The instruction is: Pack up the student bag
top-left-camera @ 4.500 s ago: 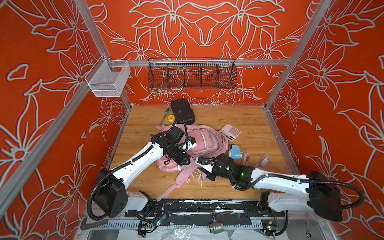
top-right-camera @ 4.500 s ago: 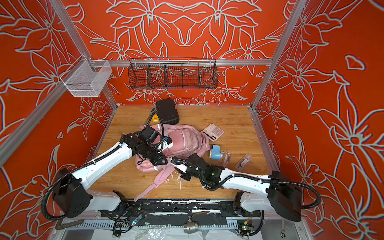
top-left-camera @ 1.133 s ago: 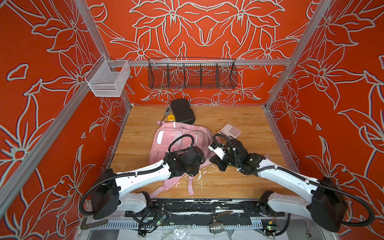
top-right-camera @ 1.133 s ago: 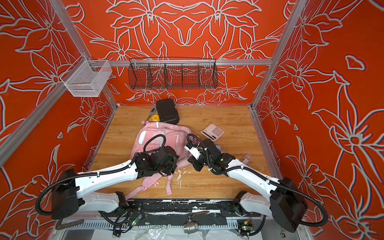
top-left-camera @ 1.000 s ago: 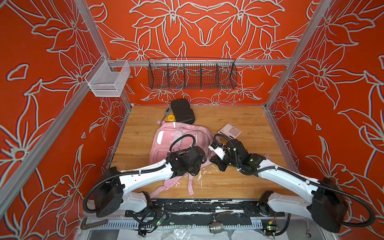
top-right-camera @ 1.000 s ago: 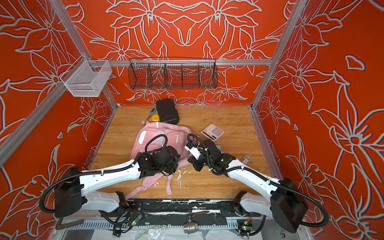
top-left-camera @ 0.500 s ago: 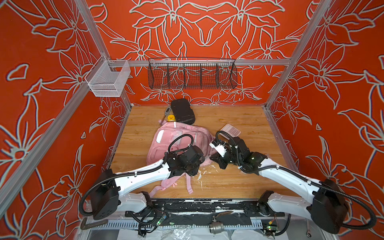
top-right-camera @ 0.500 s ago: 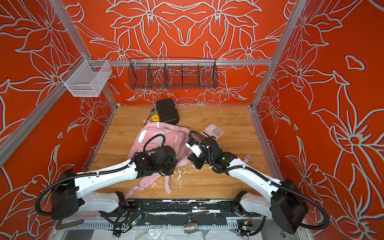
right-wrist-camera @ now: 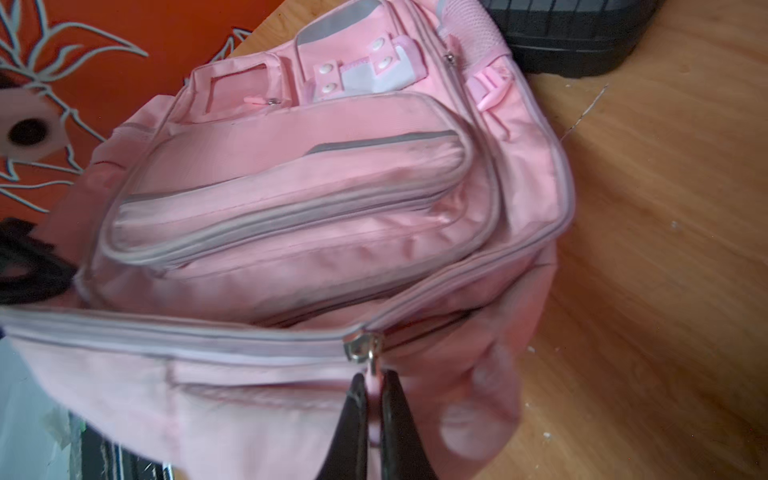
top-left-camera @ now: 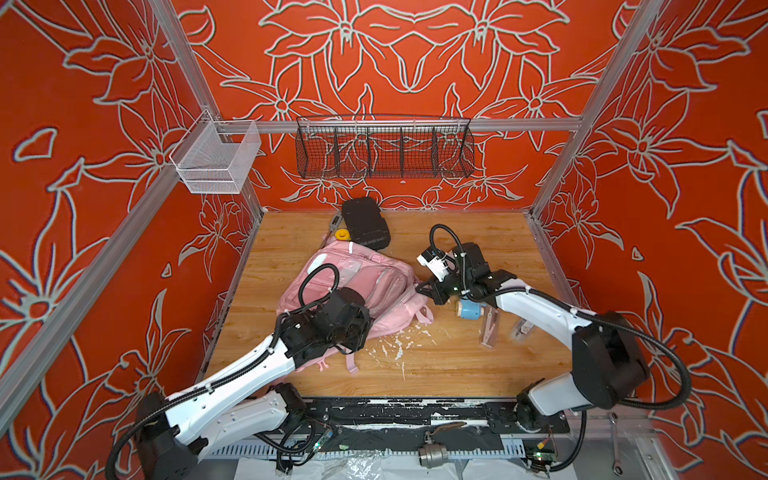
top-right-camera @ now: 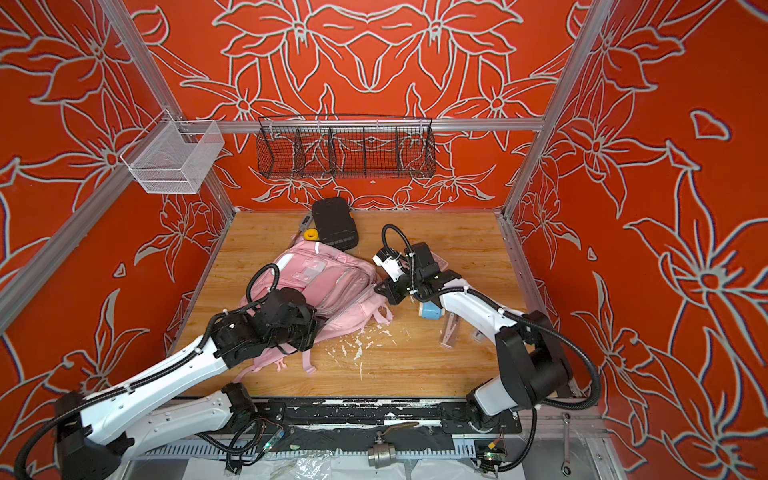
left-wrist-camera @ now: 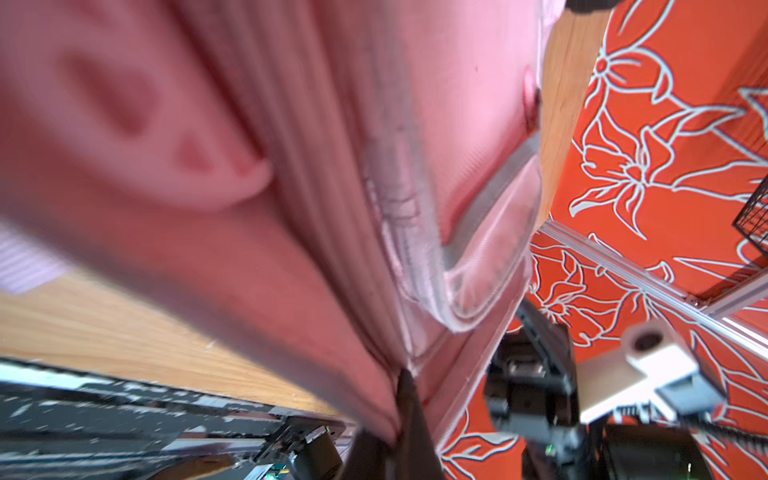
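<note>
bag: the pink student bag lies front-up on the wooden counter, a bit left of middle, with its far end right next to a black case
left gripper: the left gripper is clamped tight on a fold of the bag's fabric, near side
right gripper: the right gripper is pinched on the metal zipper pull at the bag's right edge

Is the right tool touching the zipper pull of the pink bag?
Touching. The right wrist view shows the right tool shut on the zipper pull of the student bag, with no gap on either side.
</note>
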Available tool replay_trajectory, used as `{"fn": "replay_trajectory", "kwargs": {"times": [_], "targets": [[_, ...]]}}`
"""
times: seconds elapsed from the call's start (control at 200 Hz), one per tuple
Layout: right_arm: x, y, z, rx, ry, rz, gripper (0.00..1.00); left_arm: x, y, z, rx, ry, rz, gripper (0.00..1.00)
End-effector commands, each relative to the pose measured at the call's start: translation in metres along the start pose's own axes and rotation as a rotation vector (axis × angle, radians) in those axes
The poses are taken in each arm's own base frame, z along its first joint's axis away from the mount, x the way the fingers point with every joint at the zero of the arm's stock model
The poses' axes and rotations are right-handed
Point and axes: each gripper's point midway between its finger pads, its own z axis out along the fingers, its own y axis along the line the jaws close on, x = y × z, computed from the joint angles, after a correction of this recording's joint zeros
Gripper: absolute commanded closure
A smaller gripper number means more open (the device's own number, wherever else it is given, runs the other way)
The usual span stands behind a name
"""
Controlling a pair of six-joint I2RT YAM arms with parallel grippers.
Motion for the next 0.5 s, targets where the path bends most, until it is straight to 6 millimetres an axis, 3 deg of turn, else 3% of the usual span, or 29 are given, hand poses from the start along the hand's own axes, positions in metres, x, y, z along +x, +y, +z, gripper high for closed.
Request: {"fn": "replay_trajectory", "kwargs": {"times": [0.0,0.17,0.385,0.495], "targets": [[-0.019,-0.043,0.005,0.117,-0.033,0.011,1.00,-0.011,0.035,-0.017,-0.094,-0.015,0.026,1.00],[-0.026,-0.041,0.018,0.054,-0.009,0.019,1.00,-0.023,0.051,-0.026,-0.132,-0.055,0.020,1.00],[-0.015,-0.030,0.009,0.030,-0.002,-0.018,1.00,-0.042,0.058,-0.032,-0.133,-0.100,-0.001,1.00],[-0.013,-0.018,-0.004,0.019,-0.025,-0.027,1.00,-0.046,0.051,-0.039,-0.127,-0.122,0.021,1.00]]}}
